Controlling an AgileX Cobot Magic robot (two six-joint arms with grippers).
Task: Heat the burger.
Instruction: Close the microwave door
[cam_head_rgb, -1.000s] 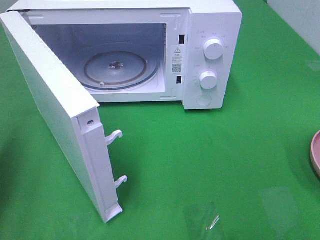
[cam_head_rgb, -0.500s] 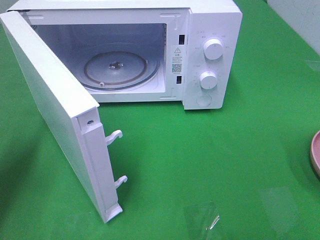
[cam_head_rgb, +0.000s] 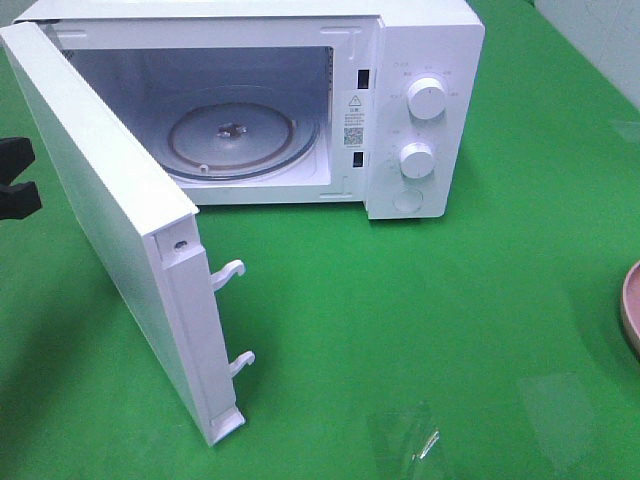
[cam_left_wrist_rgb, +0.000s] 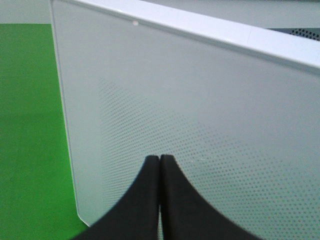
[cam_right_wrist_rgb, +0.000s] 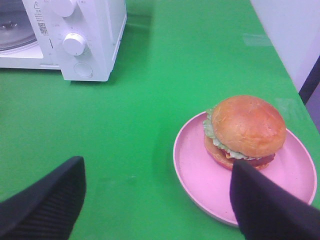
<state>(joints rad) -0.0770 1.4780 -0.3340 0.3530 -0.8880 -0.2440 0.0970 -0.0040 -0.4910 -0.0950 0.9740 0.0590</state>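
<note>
L fingers: left gripper (cam_left_wrist_rgb: 159, 165) black fingertips pressed together, nothing between them; tips right up against outer face of microwave door (cam_left_wrist_rgb: 200, 115), contact can't tell. In ext view only a black bit of the gripper (cam_head_rgb: 15, 178) shows at the left edge, behind the door.
R fingers: right gripper (cam_right_wrist_rgb: 157, 200) fingers (cam_right_wrist_rgb: 45, 205) wide apart, holding nothing, above the green cloth (cam_right_wrist_rgb: 165, 75) w/ plate edge between the tips.
Burger: burger (cam_right_wrist_rgb: 245, 131) sits upright on pink plate (cam_right_wrist_rgb: 200, 170), toward the plate side farther from the cam; glossy bun on top, lettuce frill and orange-brown layer below. Well apart from microwave, off its knob side.
Plate in ext view: only a sliver of the rim (cam_head_rgb: 630, 310) at right edge; burger not seen there.
Microwave: white microwave (cam_head_rgb: 420, 40) at back of table, door (cam_head_rgb: 100, 230) swung wide open to the left, 2 latch hooks (cam_head_rgb: 228, 272) on its free edge.
Cavity: glass turntable (cam_head_rgb: 235, 135) inside, nothing on it.
Controls: 2 round knobs (cam_head_rgb: 427, 100) plus a round button (cam_head_rgb: 407, 201) on the right panel.
</note>
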